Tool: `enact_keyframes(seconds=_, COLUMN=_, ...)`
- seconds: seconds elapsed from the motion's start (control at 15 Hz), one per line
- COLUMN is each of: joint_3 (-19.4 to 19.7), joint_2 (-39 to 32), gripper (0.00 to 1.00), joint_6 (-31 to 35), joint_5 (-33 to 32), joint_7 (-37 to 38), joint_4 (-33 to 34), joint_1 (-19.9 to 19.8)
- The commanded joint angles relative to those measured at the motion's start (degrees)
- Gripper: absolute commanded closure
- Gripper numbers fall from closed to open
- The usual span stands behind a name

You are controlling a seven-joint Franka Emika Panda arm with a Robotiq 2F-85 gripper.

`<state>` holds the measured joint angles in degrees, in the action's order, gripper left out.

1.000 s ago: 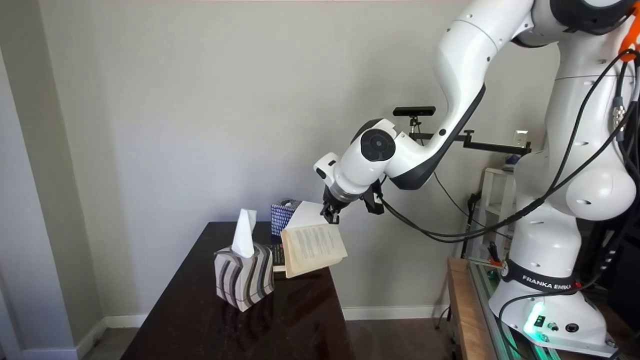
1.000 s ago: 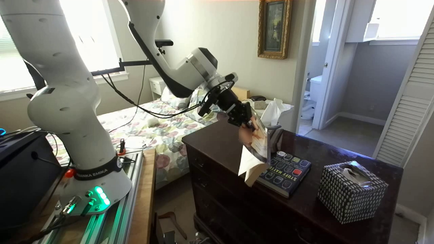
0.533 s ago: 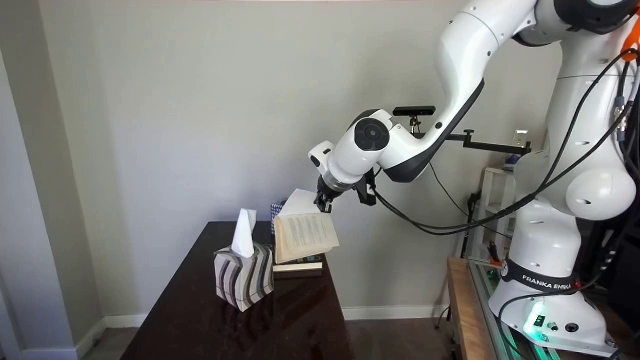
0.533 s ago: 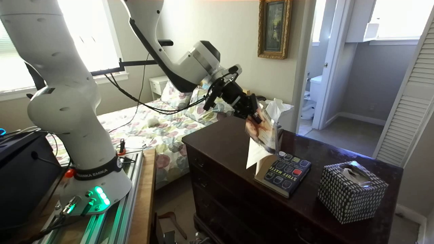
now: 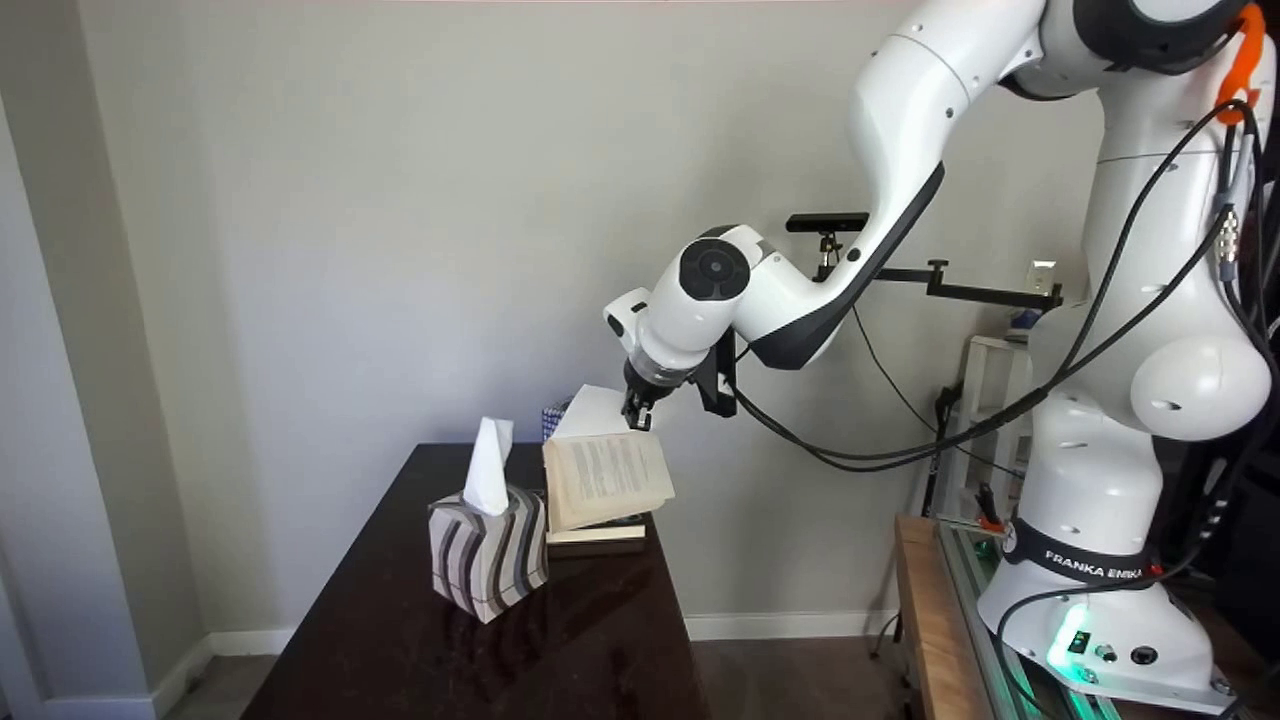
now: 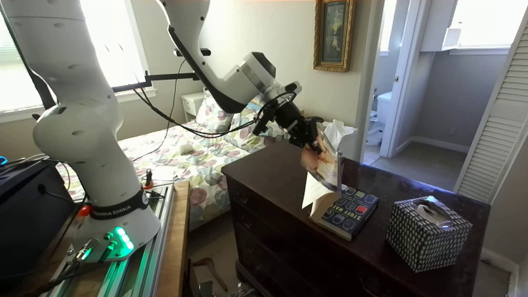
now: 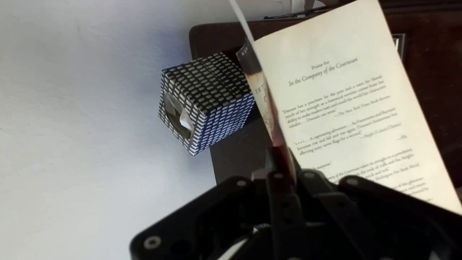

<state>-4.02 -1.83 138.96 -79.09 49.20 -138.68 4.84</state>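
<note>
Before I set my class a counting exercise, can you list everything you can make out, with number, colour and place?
dresser: one, dark brown, by the wall
open book: one, cream pages, held over the dresser
blue book: one, dark blue, flat on the dresser
striped box: one, grey-brown and cream, on the dresser
tissue: one, white, sticking out of the striped box
dashed box: one, dark with pale dashes, on the dresser
bed: one, white with coloured leaves, behind the dresser
picture: one, gold frame, on the wall
toilet: one, white, background
bench: one, light brown, across from the dresser
arm: one, white and black, above the bench
end effector: one, black, shut on the open book
</note>
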Motion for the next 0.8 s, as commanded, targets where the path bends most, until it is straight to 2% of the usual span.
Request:
enact_keyframes(seconds=0.0, joint_3=-0.9, joint_2=0.5, gripper=1.00, joint_6=-0.5, joint_5=4.8, joint_7=-2.1, joint_4=1.5, joint_1=0.4)
enact_keyframes(seconds=0.33, joint_3=-1.4, joint_2=0.2, gripper=1.00, joint_6=-0.9, joint_5=10.5, joint_7=-2.6, joint_4=3.3, joint_1=0.8)
enact_keyframes(seconds=0.73, joint_3=-0.9, joint_2=-2.2, gripper=1.00, joint_6=-0.2, joint_5=12.5, joint_7=-1.4, joint_4=5.6, joint_1=0.4)
